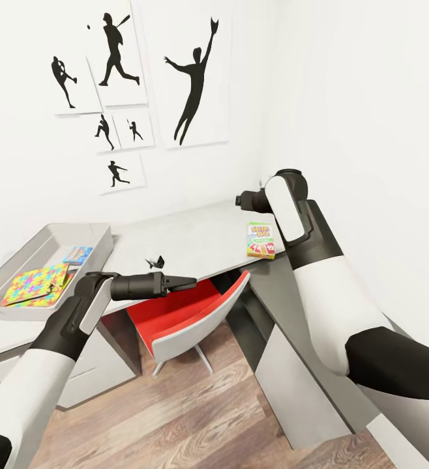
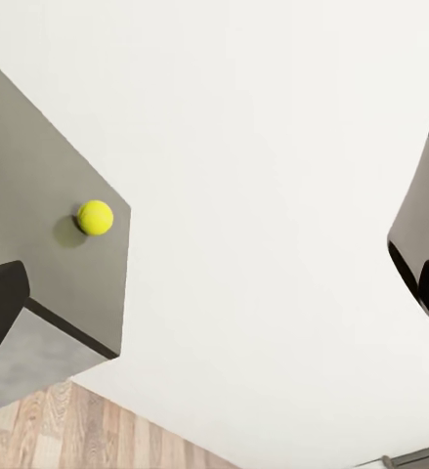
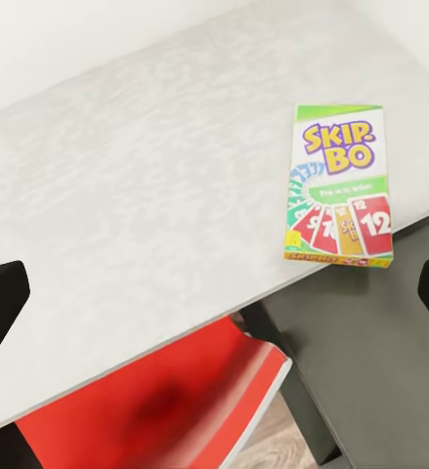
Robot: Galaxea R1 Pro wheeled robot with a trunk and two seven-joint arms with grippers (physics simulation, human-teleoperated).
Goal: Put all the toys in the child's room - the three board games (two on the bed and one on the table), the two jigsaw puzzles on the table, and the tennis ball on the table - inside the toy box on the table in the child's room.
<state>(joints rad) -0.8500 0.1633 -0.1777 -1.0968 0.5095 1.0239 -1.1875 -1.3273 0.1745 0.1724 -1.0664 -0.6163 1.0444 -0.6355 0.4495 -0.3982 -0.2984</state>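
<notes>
You face the table (image 1: 188,241), which runs along the wall ahead and turns along the wall at your right. The toy box (image 1: 19,257) sits on it at far left; inside lie a jigsaw puzzle (image 1: 35,284) nearer you and a board game (image 1: 77,255) just behind it. The Skip-Bo box (image 1: 261,240) lies to the right, at the table's front edge. A chair (image 1: 188,312) is tucked under the table between them.

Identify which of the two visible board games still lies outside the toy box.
The Skip-Bo board game, flat near the table edge. The blue board game already lies inside the toy box.
</notes>
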